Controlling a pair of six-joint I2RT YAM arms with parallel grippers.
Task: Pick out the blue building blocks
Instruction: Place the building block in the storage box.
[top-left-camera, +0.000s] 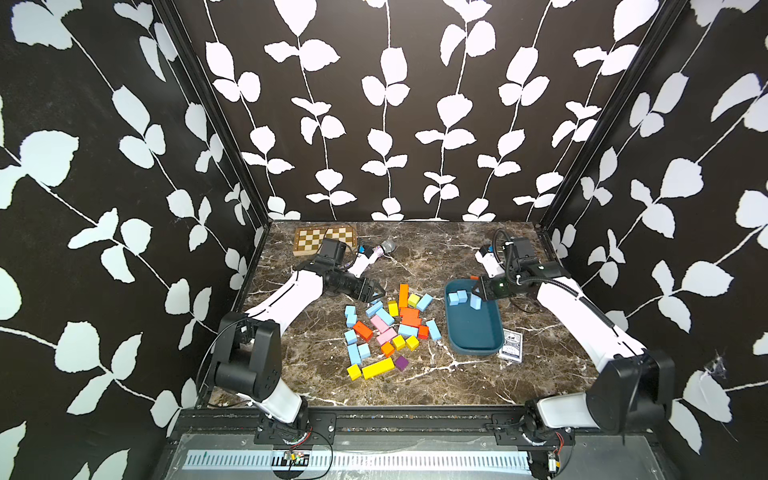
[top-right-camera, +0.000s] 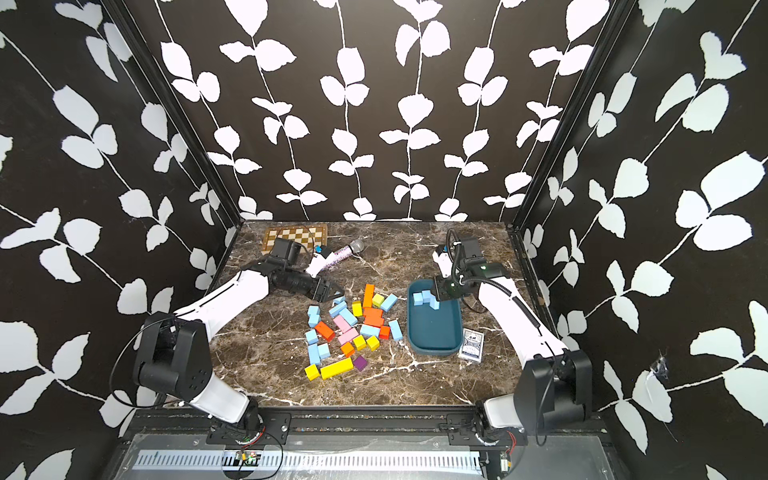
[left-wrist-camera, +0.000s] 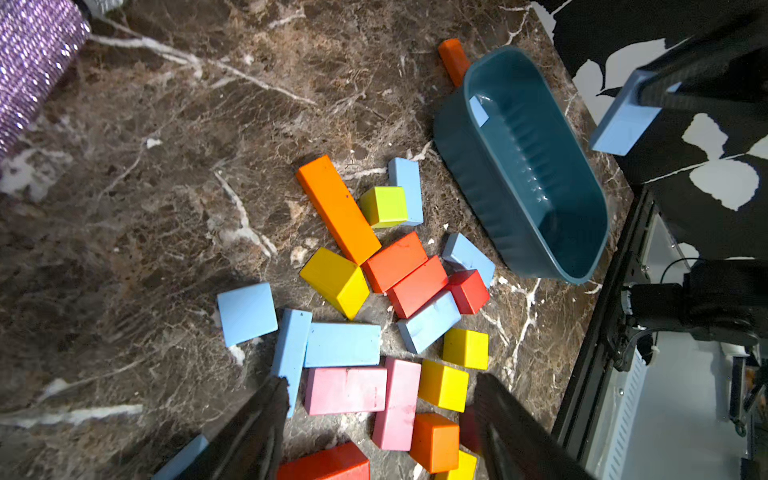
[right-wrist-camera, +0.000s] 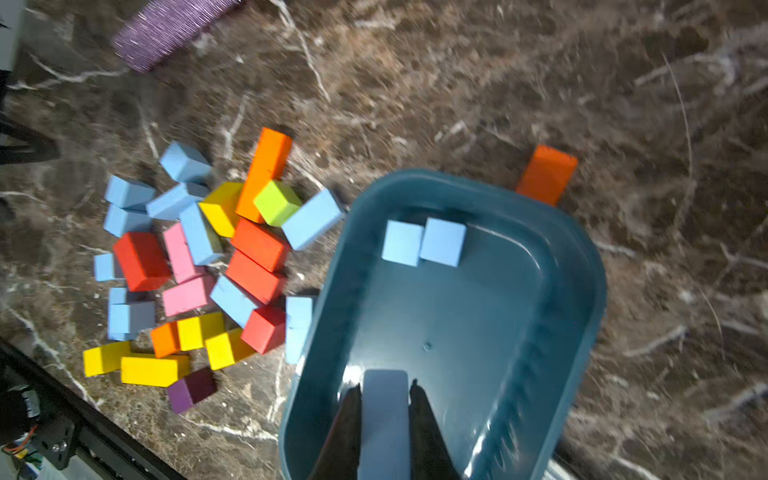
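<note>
The right end effector (right-wrist-camera: 384, 390) is clamped on a blue bar (right-wrist-camera: 384, 419), which hangs end-down right above the teal tray (right-wrist-camera: 598, 291) (two cubes (right-wrist-camera: 442, 247) already inside). The left end effector (left-wrist-camera: 380, 380), spread and empty, hovers nearer the blue building blocks (top-left-camera: 351, 316) beside the tray.

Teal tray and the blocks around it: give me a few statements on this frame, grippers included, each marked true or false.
1. The right gripper is shut on a blue block over the teal tray. True.
2. Two blue cubes lie side by side inside the tray. True.
3. The left gripper holds a pink block. False: its jaws stand open over the pile, holding nothing.
4. The purple block lies in the tray. False: it lies on the table beside the long yellow bar.
</note>
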